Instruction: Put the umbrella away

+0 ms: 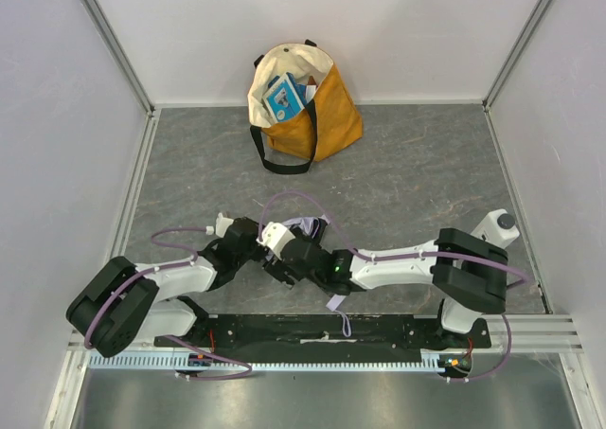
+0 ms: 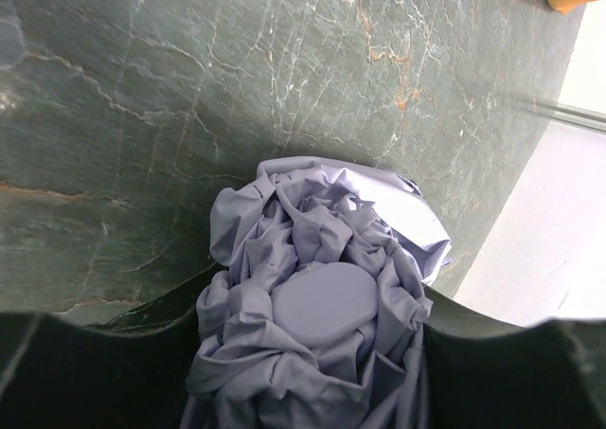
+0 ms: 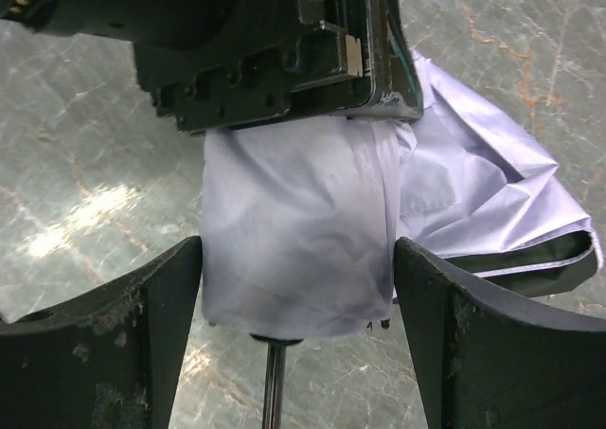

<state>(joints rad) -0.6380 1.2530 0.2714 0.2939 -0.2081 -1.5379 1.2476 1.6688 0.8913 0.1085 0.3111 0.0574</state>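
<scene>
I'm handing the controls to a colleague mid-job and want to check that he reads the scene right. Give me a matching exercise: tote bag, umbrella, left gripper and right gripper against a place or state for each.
Things:
1. tote bag
2. umbrella
3. left gripper
4. right gripper

Places or states:
A. closed on bunched fabric
B. standing open-topped by the far wall
C. jaws wide, one finger on each side of the canopy
D. collapsed, between the two wrists near the arms' bases

Pairs: 1-B; 2-D; 3-A; 4-C
</scene>
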